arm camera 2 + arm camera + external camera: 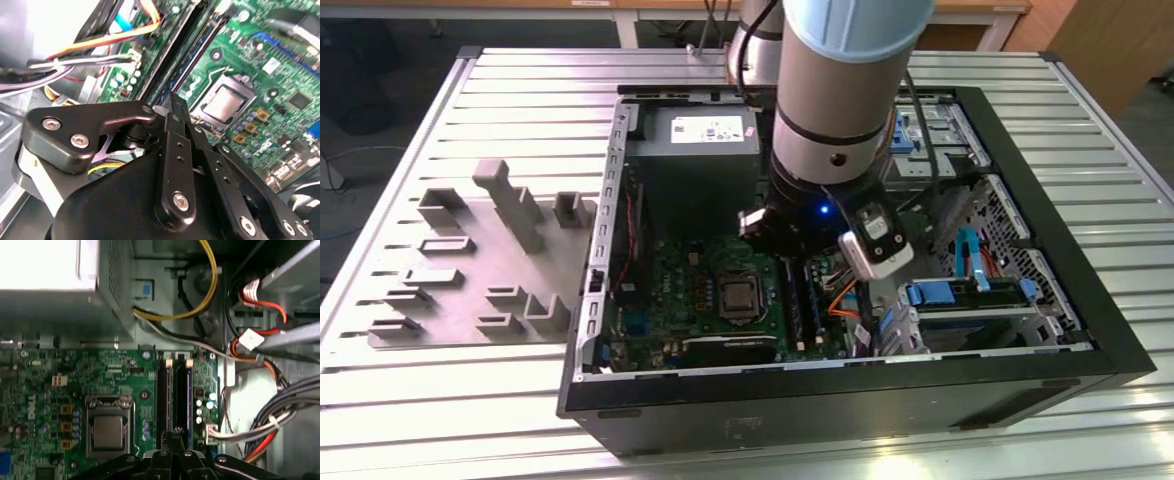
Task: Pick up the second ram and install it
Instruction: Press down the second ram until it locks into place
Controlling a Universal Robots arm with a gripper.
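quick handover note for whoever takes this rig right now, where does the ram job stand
Gripper: down inside the open PC case, directly over the memory slots beside the CPU socket. Jaws look closed together; whether they pinch the second ram cannot be told.
Ram: a blue-edged stick stands in one slot; which stick it is cannot be told.
Grey tray sits outside the case, on the exterior view's left.
Left: confirm the second ram is fully seated.
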